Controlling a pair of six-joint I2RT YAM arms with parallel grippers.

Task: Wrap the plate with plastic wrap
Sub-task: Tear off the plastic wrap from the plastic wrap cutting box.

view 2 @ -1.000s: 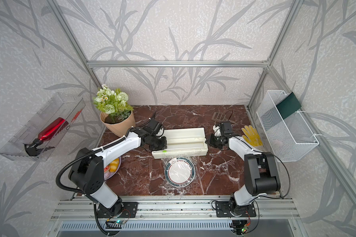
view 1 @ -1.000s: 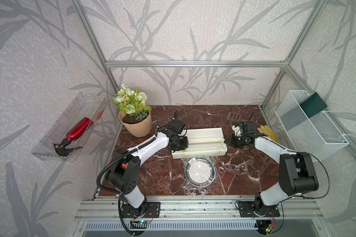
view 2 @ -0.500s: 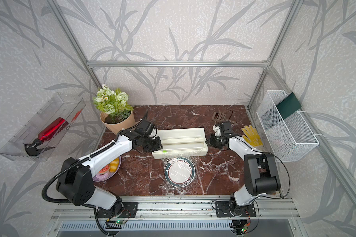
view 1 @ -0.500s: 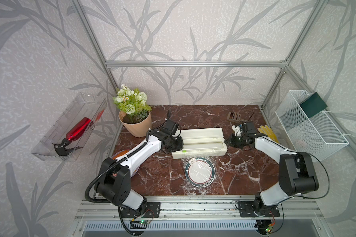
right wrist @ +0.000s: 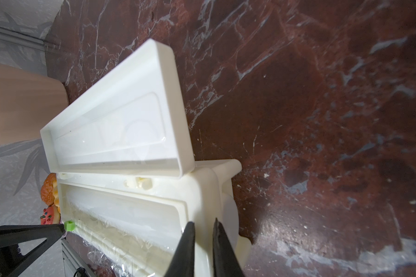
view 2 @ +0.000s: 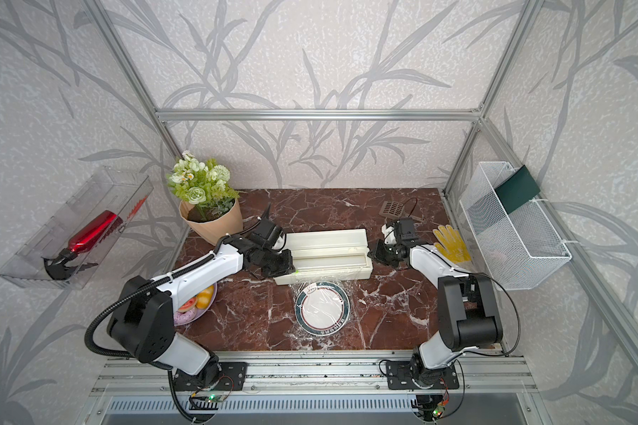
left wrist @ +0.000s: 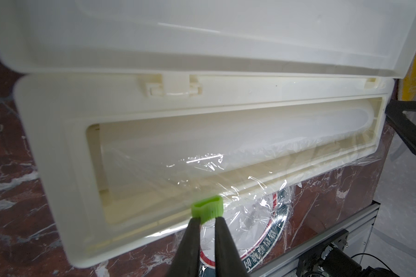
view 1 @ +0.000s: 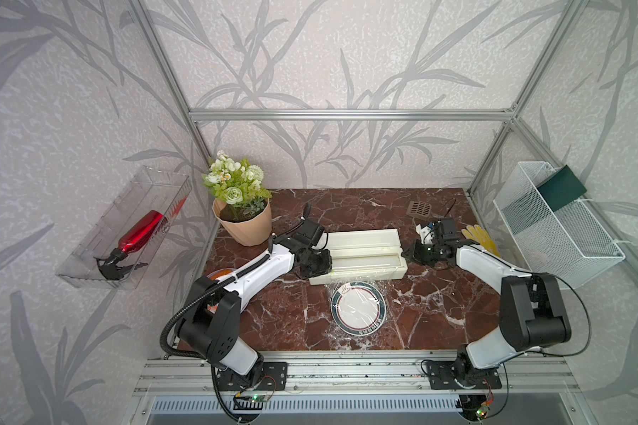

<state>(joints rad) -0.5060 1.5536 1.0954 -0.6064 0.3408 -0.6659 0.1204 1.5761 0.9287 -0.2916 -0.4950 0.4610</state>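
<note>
The wrap [left wrist: 257, 211], light, limp and clingy, lies draped over the plate [view 1: 358, 308], just beyond the left gripper [left wrist: 206, 217], whose fingers are about to pinch the green tab [left wrist: 207, 207]. The right gripper [right wrist: 203, 221] clamps the box [right wrist: 211, 187] end. Probably best held by a loose edge.

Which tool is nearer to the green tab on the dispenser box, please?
Left. The left tool is just short of the green tab; the right tool grips the dispenser box at its opposite end.
</note>
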